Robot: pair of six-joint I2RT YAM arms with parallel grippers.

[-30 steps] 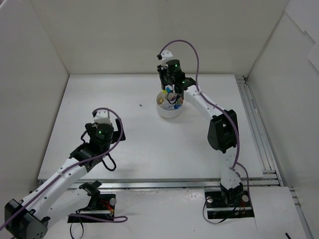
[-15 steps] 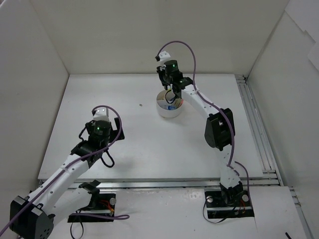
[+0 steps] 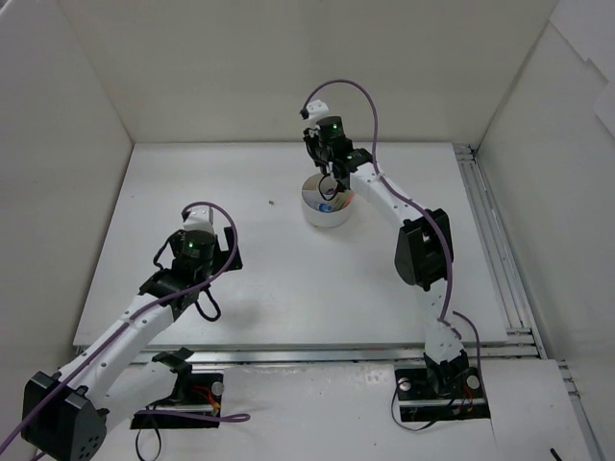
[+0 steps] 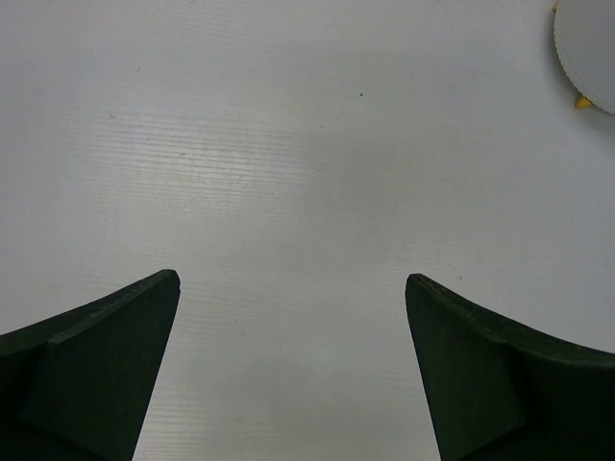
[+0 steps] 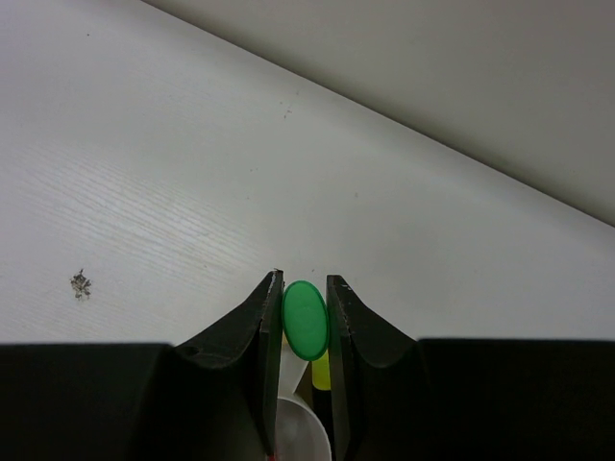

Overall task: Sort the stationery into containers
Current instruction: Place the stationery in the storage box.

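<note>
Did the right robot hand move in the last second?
Yes. The right gripper, jaws shut on a green-capped highlighter, shifted slightly left over the round white plastic tub, which stayed put.

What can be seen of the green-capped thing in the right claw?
Only its green cap shows, seen end-on: a smooth, glossy oval, plastic by the look. The right claw is shut on it, with the black fingers pressing on either side. The body is hidden behind the cap. From above, the claw hangs over the white tub. Whether the thing touches anything inside cannot be told.
</note>
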